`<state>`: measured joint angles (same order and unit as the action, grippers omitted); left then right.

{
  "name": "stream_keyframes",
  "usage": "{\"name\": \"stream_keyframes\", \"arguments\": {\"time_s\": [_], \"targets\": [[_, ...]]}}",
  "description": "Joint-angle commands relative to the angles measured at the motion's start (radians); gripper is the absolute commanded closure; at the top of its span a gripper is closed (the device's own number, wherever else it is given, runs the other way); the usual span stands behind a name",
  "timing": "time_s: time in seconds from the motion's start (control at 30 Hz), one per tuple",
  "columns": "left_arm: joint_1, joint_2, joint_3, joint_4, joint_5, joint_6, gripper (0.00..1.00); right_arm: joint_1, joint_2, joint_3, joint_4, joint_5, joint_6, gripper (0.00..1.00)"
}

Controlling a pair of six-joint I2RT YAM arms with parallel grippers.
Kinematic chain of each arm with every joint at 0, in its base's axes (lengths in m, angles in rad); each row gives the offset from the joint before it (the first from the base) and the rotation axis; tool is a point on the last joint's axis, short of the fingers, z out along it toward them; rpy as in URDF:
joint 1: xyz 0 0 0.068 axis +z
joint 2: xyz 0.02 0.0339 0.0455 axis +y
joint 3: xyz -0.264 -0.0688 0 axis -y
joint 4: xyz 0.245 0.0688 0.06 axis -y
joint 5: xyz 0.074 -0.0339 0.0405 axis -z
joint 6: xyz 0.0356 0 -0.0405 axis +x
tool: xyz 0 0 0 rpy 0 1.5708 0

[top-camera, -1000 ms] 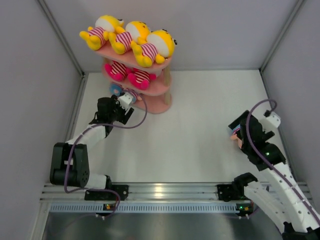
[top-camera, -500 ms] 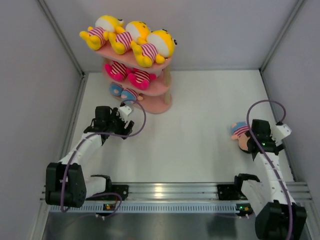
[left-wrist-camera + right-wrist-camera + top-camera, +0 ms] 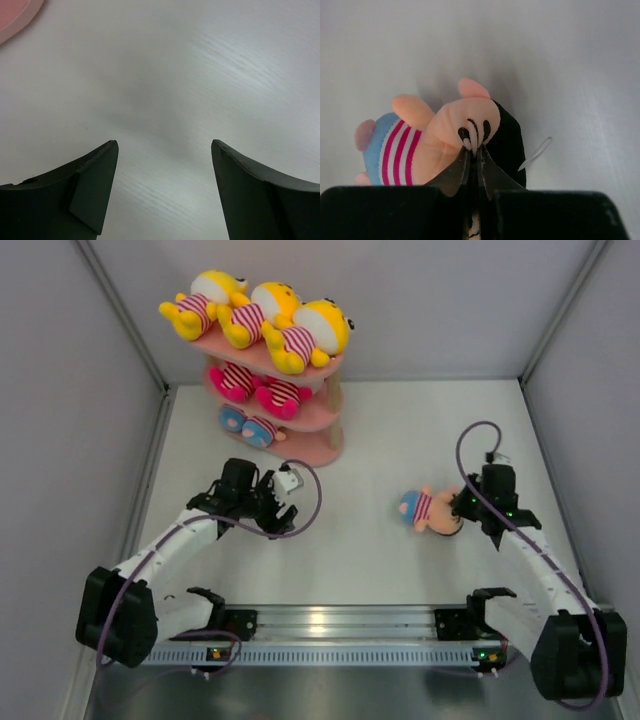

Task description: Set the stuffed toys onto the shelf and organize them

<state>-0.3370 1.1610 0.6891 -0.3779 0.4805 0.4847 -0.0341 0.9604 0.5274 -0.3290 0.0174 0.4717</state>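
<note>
The left tool (image 3: pixel 165 150) hung empty, its fingers apart, over the bare counter (image 3: pixel 370 440) just in front of the shelf (image 3: pixel 318 452). Right of centre the peach-faced toy (image 3: pixel 440 135) lay on the counter, with the right tool (image 3: pixel 474 156) pinched together on a thin fold of its face. So slight a hold would probably slip on lifting and drop the toy. How much fabric was caught stayed hidden behind the fingers, and the free room on the shelf's bottom tier was hard to judge.

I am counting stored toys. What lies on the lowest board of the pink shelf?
On the lowest board, blue and striped plush parts show at the left. The middle board covers the rest, so I cannot tell one toy from two.
</note>
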Motion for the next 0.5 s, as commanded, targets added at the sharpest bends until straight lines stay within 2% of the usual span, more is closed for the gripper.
{"name": "stream_keyframes", "arguments": {"time_s": [0.0, 0.03, 0.1, 0.23, 0.27, 0.4, 0.47], "targets": [[-0.123, -0.009, 0.073, -0.013, 0.000, 0.018, 0.19, 0.276, -0.002, 0.106, -0.005, -0.160, -0.113, 1.00], [-0.137, -0.011, 0.084, -0.013, 0.006, 0.020, 0.19, 0.314, 0.007, 0.115, -0.002, -0.210, -0.123, 1.00], [-0.167, -0.012, 0.116, -0.013, 0.010, 0.020, 0.19, 0.435, 0.043, 0.143, -0.002, -0.217, -0.154, 1.00], [-0.218, -0.020, 0.139, -0.021, 0.023, -0.007, 0.18, 0.589, 0.115, 0.183, 0.056, -0.234, -0.147, 1.00], [-0.230, -0.021, 0.138, -0.021, 0.030, -0.012, 0.17, 0.602, 0.132, 0.197, 0.077, -0.237, -0.137, 1.00], [-0.316, -0.034, 0.115, -0.021, 0.017, -0.021, 0.04, 0.678, 0.210, 0.236, 0.191, -0.246, -0.105, 1.00], [-0.332, -0.031, 0.121, -0.021, 0.006, -0.032, 0.03, 0.701, 0.241, 0.267, 0.212, -0.261, -0.093, 1.00]]}}
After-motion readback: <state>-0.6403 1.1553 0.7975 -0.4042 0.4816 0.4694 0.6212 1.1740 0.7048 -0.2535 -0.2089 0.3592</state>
